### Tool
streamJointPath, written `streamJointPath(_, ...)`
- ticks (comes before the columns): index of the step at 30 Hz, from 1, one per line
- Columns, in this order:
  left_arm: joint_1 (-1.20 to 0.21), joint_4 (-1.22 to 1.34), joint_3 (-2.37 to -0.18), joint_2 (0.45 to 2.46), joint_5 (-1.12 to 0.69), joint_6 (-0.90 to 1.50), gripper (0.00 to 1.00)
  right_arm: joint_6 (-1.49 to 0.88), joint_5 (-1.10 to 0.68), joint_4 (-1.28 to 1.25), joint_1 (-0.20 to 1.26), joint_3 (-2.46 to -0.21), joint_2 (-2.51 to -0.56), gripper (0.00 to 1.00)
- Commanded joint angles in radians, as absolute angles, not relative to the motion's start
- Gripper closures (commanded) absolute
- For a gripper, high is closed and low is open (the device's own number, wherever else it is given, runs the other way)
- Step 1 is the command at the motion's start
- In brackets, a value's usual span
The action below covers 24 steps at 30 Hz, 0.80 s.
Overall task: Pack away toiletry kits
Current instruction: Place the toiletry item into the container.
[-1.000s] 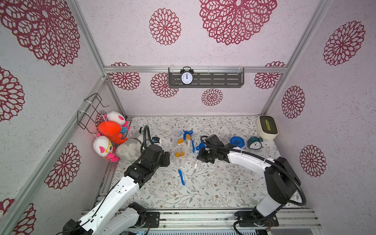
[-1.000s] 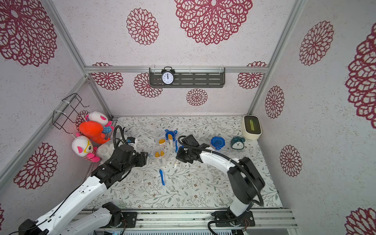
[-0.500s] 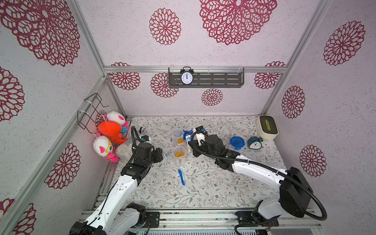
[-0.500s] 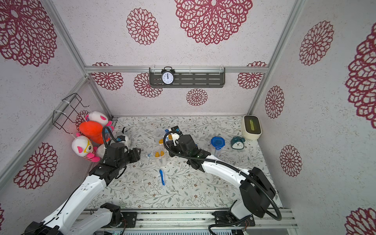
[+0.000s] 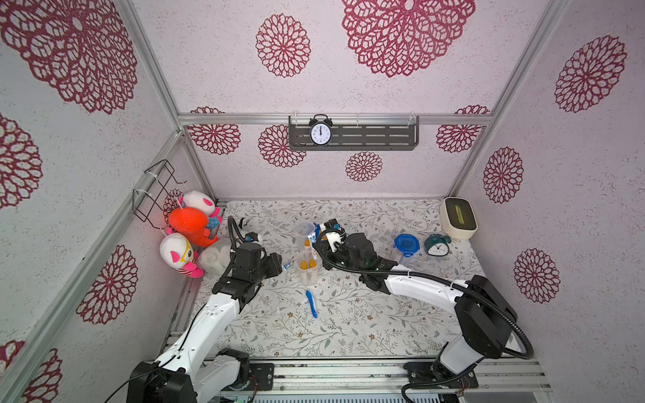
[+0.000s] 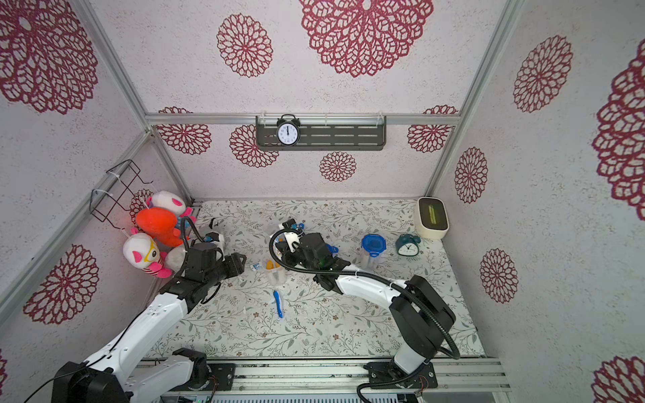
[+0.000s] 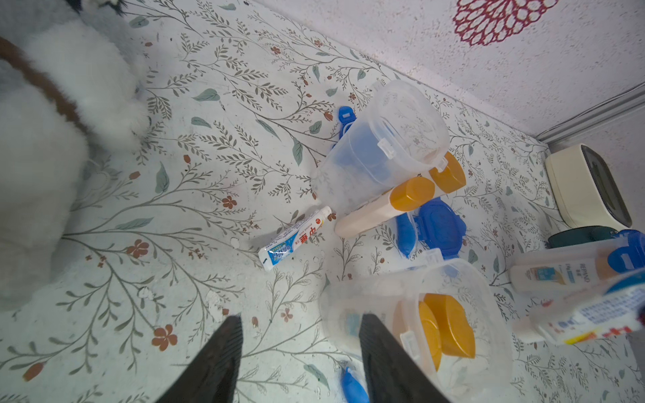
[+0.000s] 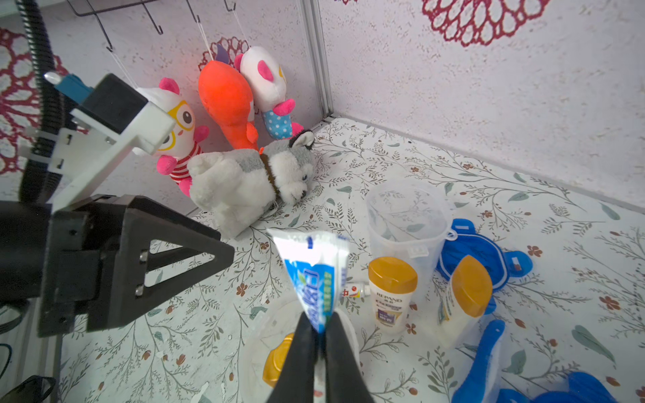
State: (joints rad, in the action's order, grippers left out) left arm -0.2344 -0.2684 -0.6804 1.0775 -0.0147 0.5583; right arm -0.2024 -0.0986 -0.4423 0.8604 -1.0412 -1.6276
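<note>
Seeing right gripper (image 8: pixel 320 326) clamped tight on a toothpaste tube (image 8: pixel 314 275). Its fingers (image 8: pixel 300 352) almost meet, with only the flattened tube between them. Wide crimped end points away from the gripper. Tube is off the table (image 8: pixel 488 209). In the right wrist view an open jar (image 8: pixel 254 335) sits right under the fingers, with two orange-capped bottles (image 7: pixel 446 331) inside it.

Left gripper (image 7: pixel 300 317) fingers clearly apart, nothing between them. It hangs low beside that same jar. One finger (image 7: pixel 384 359) overlaps the jar wall in the left wrist view; cannot tell if it touches.

Second toothpaste tube (image 7: pixel 295 240) lies flat on the table, between the left gripper and the empty jar (image 7: pixel 384 146). Two loose bottles (image 8: pixel 392 293) just beside the empty jar: one upright, one tilted against a loose blue lid (image 8: pixel 481 240). Toothbrush (image 5: pixel 311 303) lies on the table, nearer the robot than the jars. Lidded jar (image 5: pixel 405 246) stands well apart, toward the right arm's side.
</note>
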Motion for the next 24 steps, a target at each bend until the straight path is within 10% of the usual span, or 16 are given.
streamJointPath(1, -0.222, -0.239, -0.705, 1.094, -0.034, 0.574, 0.42, -0.196, -0.150, -0.536, 0.869, -1.037, -1.642, 0.90)
streamJointPath(19, -0.215, -0.200, -0.696, 1.193, -0.060, 0.592, 0.42, -0.236, -0.150, -0.644, 0.902, -0.961, -1.677, 0.87)
streamJointPath(24, -0.213, -0.197, -0.704, 1.239, -0.067, 0.592, 0.41, -0.239, -0.130, -0.681, 0.905, -0.923, -1.656, 0.67)
